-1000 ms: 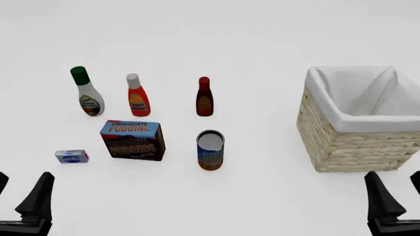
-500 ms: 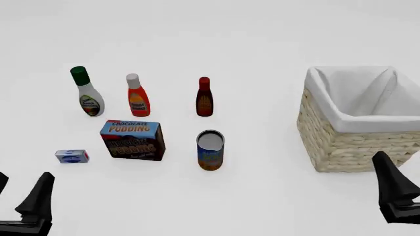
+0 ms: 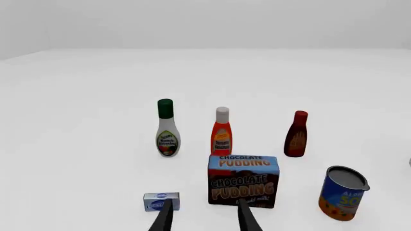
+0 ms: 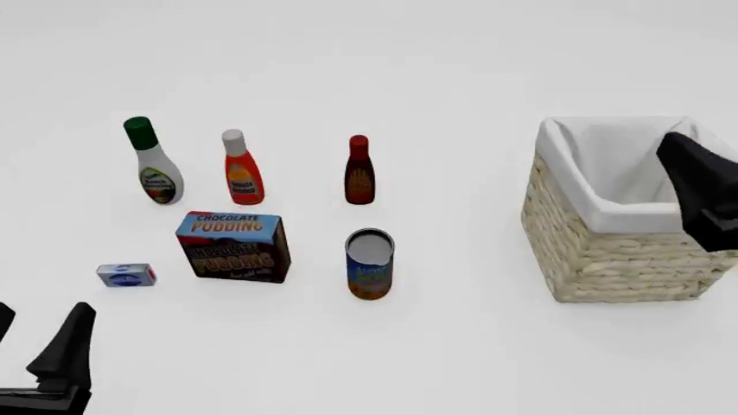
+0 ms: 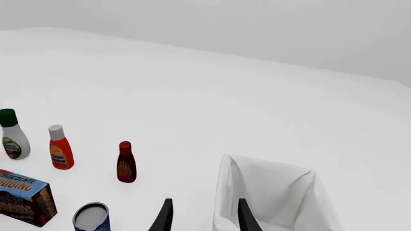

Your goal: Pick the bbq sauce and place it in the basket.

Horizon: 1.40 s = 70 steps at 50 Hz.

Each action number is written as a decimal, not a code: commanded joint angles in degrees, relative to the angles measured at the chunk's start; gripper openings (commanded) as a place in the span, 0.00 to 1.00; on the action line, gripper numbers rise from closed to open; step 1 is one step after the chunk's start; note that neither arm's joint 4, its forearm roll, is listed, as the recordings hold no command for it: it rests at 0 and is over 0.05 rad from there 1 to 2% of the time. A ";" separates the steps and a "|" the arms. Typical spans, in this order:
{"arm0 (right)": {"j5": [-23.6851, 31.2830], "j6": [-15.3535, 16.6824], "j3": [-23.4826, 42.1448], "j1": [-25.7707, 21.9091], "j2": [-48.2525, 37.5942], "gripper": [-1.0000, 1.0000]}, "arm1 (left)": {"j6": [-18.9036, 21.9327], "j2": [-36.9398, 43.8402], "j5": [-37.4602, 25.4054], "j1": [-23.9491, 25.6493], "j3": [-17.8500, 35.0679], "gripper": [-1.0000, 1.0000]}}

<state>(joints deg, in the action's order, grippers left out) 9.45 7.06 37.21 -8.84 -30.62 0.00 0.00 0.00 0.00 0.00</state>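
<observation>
The bbq sauce [image 4: 359,170] is a small, glossy, dark red-brown bottle with a red cap and narrow neck, standing upright on the white table [image 4: 461,346], left of the woven straw basket [image 4: 623,251]. The right gripper [image 5: 202,216], jaws parted and empty, hangs at the basket, well apart from the bottle. The left gripper [image 3: 204,217] is likewise parted, near left.

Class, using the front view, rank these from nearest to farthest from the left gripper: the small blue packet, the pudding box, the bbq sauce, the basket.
1. Small blue packet, just ahead.
2. Pudding box, ahead and right.
3. Bbq sauce, farther back, centre.
4. Basket, far right.
</observation>
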 commanded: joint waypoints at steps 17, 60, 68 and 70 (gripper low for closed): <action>3.12 1.61 19.51 -6.26 -21.32 1.00 | 0.00 0.00 0.00 0.00 0.00 1.00; 13.08 -4.23 53.38 -18.16 -58.50 1.00 | 0.00 0.00 0.00 0.00 0.00 1.00; 18.59 -5.51 64.52 -17.89 -67.70 1.00 | 0.00 0.00 0.00 0.00 0.00 1.00; 19.72 -5.21 66.28 -18.40 -69.17 1.00 | 0.00 0.00 0.00 0.00 0.00 1.00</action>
<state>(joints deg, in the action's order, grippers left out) 22.86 2.77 92.09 -26.01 -90.05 0.00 0.00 0.00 0.00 0.00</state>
